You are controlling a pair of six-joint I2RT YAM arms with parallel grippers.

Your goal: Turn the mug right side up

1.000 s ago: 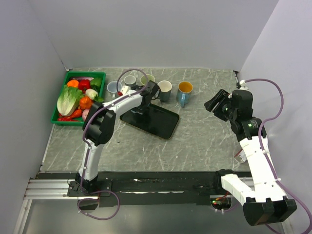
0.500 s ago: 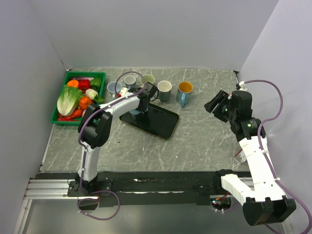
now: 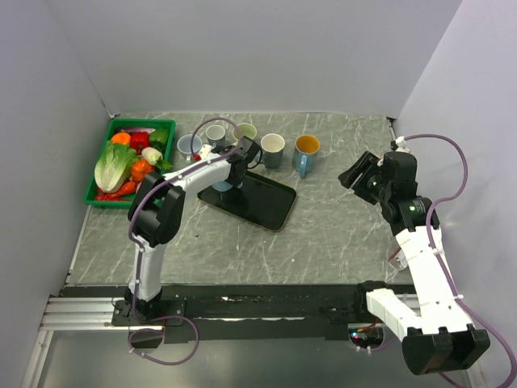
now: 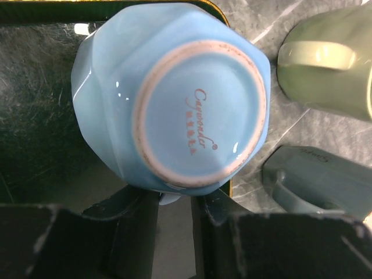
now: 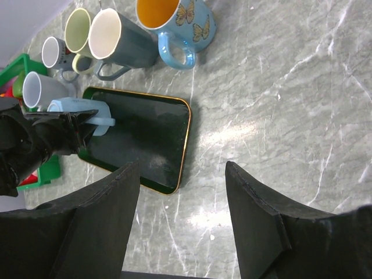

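Note:
A light blue mug (image 3: 224, 187) stands upside down at the left end of the black tray (image 3: 262, 204). In the left wrist view its unglazed base ring (image 4: 197, 110) faces the camera. My left gripper (image 3: 233, 175) reaches down beside it, and its fingers (image 4: 142, 209) close narrowly around the mug's handle (image 4: 170, 199). The right wrist view shows the same grasp (image 5: 87, 119), with the handle (image 5: 103, 121) pointing out over the tray (image 5: 145, 136). My right gripper (image 3: 356, 172) hovers open and empty at the right, its jaws wide apart (image 5: 180, 168).
Several upright mugs stand behind the tray: a white one (image 3: 187, 145), a grey one (image 3: 215, 133), a pale green one (image 3: 245, 131), a dark teal one (image 3: 273, 149) and a butterfly mug (image 3: 305, 153). A green basket of vegetables (image 3: 166, 123) sits at the far left.
My left gripper has moved a little beside the blue mug on the tray, then held still. The right arm has barely moved.

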